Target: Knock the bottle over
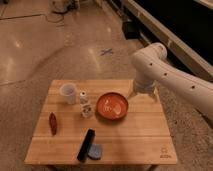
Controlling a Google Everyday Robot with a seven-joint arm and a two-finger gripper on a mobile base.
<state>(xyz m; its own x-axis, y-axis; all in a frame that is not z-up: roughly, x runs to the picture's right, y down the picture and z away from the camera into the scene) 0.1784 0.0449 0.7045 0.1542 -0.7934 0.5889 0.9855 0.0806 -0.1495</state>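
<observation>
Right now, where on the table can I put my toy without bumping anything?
The biggest bare patch is the front right of the wooden table, in front of the round orange bowl. Crowded: the white cup, the slim whitish bottle and the bowl sit close together. The robot's gripper hangs by the back right, beside the bowl.

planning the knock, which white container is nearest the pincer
The slim capped bottle by the bowl; the wider cup sits farther left. Pincer hangs right of bowl.

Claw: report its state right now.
Claw: open; it hangs above the table, right of the orange bowl, apart from the upright bottle.
</observation>
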